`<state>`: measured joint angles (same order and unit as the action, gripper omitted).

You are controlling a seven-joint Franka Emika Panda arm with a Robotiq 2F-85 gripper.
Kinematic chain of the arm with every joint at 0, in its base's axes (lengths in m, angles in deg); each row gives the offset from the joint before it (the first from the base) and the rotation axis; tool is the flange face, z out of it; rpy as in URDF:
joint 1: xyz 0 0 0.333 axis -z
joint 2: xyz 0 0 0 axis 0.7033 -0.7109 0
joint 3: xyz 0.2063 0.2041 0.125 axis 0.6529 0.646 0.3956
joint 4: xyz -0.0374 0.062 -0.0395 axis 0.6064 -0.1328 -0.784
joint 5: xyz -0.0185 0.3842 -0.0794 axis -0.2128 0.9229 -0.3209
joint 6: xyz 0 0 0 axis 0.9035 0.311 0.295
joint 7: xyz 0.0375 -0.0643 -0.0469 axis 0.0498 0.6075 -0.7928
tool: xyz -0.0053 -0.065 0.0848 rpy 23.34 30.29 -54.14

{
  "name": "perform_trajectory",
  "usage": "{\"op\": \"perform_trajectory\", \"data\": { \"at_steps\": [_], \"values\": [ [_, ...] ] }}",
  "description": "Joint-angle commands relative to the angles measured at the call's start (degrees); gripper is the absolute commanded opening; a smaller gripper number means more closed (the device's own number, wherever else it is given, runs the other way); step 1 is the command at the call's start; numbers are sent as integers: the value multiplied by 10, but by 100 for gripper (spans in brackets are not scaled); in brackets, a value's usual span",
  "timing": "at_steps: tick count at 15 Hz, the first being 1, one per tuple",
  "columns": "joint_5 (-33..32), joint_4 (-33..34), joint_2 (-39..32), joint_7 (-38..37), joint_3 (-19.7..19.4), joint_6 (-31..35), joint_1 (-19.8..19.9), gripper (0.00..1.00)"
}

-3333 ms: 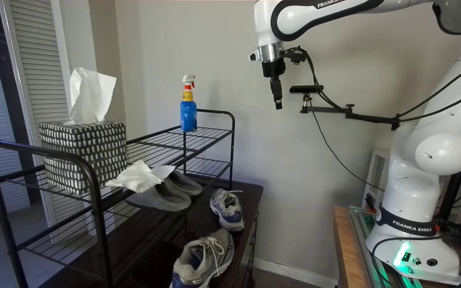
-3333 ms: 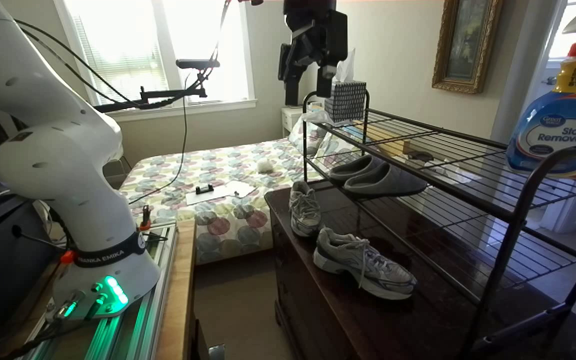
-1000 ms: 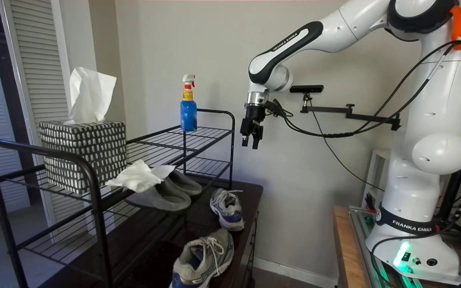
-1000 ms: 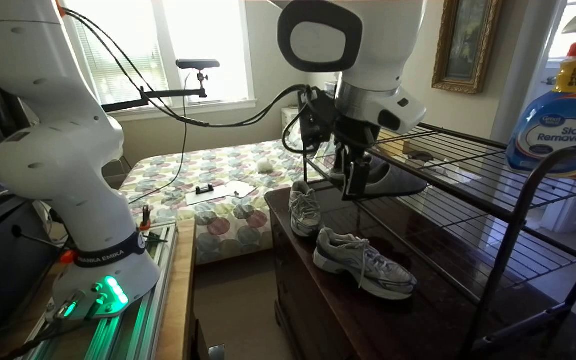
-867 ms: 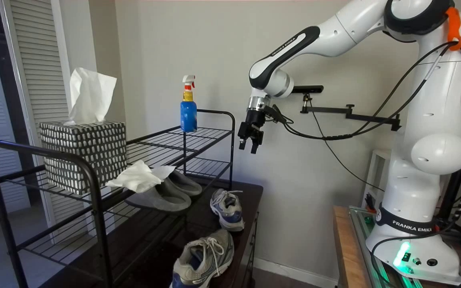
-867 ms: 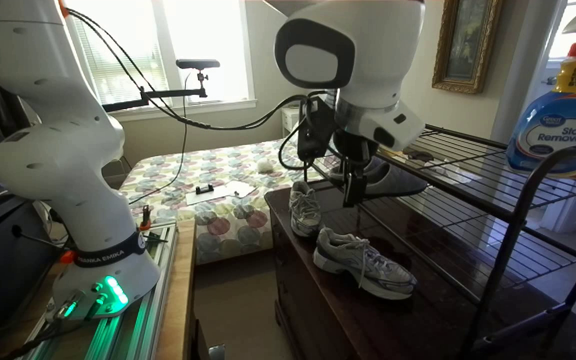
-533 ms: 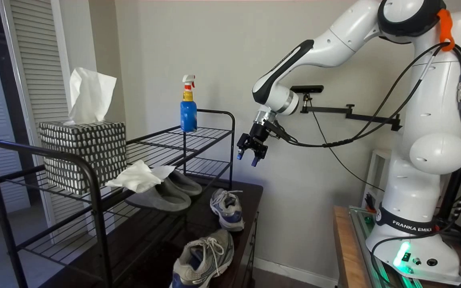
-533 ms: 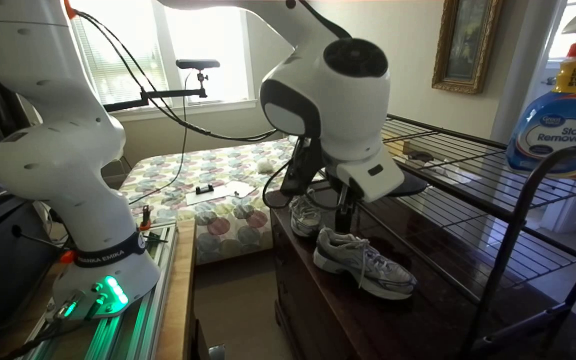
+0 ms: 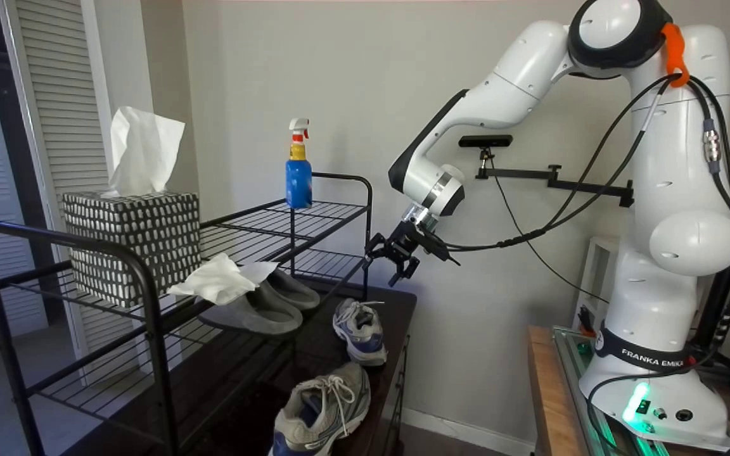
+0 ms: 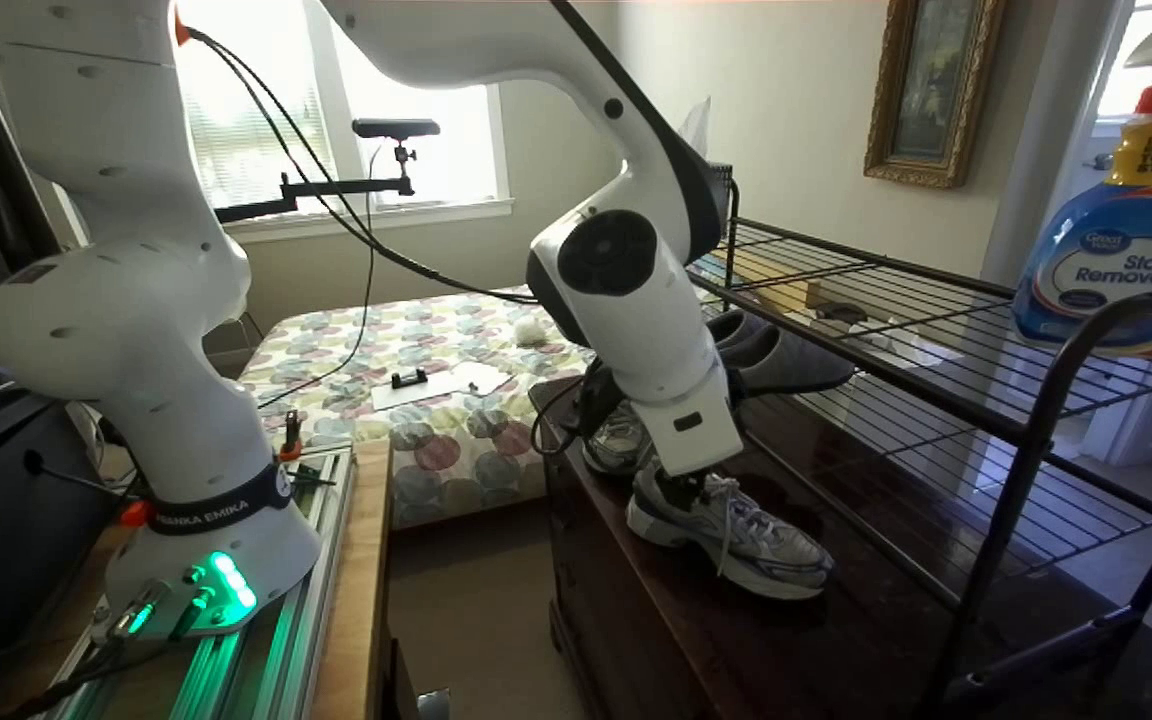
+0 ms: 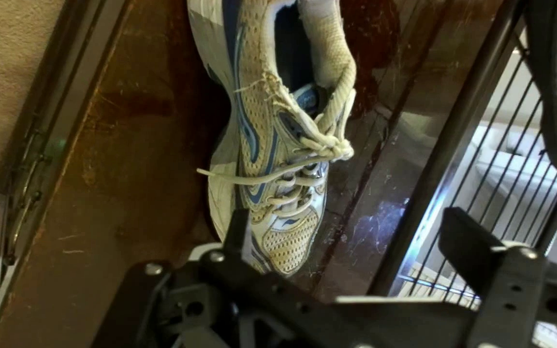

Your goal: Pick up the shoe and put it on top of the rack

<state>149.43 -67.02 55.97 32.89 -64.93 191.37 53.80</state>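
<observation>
The shoe, a grey-and-white lace-up sneaker with blue accents (image 9: 364, 335), stands on the dark dresser in front of the rack. It also shows in an exterior view (image 10: 756, 540) and in the wrist view (image 11: 264, 140), toe toward the jaws. My gripper (image 9: 382, 272) is tilted above the shoe, open and empty. In the wrist view my gripper (image 11: 346, 215) has its left finger over the shoe's toe side and its right finger over the rack. The arm mostly hides the fingers in an exterior view. The black wire rack (image 9: 263, 231) also shows there (image 10: 886, 369) and in the wrist view (image 11: 445, 145).
A matching sneaker (image 9: 324, 411) stands on the dresser (image 10: 676, 620) beside the shoe. Grey slippers (image 9: 263, 310) sit on the rack's lower shelf. A tissue box (image 9: 134, 247), a loose tissue (image 9: 220, 278) and a spray bottle (image 9: 299, 180) are on its top shelf.
My arm has come down from high up to just above the shoe, and the gripper has tilted. The fingers are still spread wide. The shoe and the things on the rack have not moved.
</observation>
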Motion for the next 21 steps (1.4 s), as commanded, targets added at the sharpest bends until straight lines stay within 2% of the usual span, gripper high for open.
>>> {"op": "perform_trajectory", "data": {
  "at_steps": [1,7,14,21],
  "values": [
    [1,-1,-42,13,5,34,-7,100],
    [-89,-16,-77,-11,1,33,-18,100],
    [-96,-25,-65,-6,9,0,-31,100],
    [-106,24,-103,-13,11,-24,-36,100]
  ]
}}
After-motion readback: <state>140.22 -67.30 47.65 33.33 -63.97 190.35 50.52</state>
